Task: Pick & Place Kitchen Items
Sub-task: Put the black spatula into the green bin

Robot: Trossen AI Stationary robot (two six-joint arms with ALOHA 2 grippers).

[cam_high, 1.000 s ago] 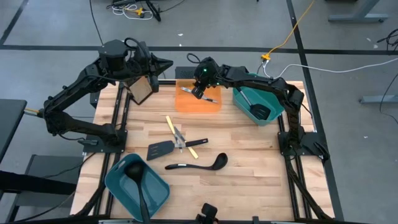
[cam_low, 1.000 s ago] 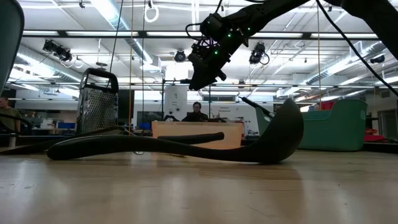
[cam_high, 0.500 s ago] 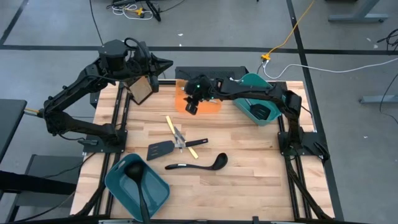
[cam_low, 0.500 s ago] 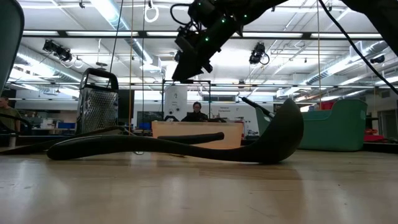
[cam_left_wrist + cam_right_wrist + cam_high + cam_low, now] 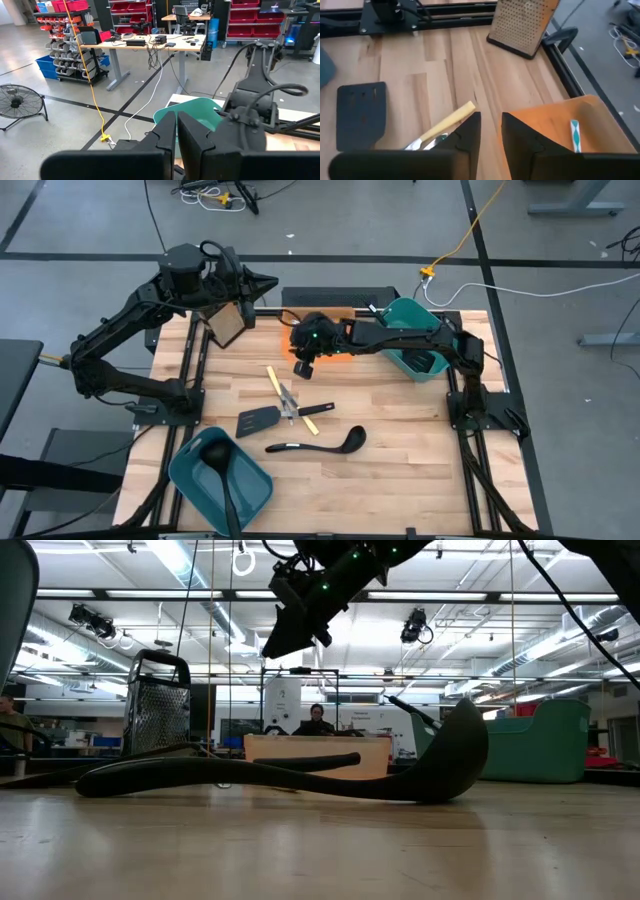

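Near the table's [image 5: 400, 470] middle a black ladle [image 5: 318, 444] lies free; behind it, mid-table, a slotted spatula [image 5: 257, 420] and the yellow-handled pieces [image 5: 283, 395]. Above these hangs the right gripper [image 5: 303, 366], jaws narrow and empty, just inside the orange tray's [image 5: 345, 352] near edge. Best to centre over one handle, open wider, then descend. At the far left corner, the left gripper [image 5: 176, 131] waits pinched together.

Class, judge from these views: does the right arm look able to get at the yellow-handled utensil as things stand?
Probably yes. The right gripper hangs in the air just beyond the yellow-handled utensil, empty, jaws narrowly apart, and nothing lies between them on the table.
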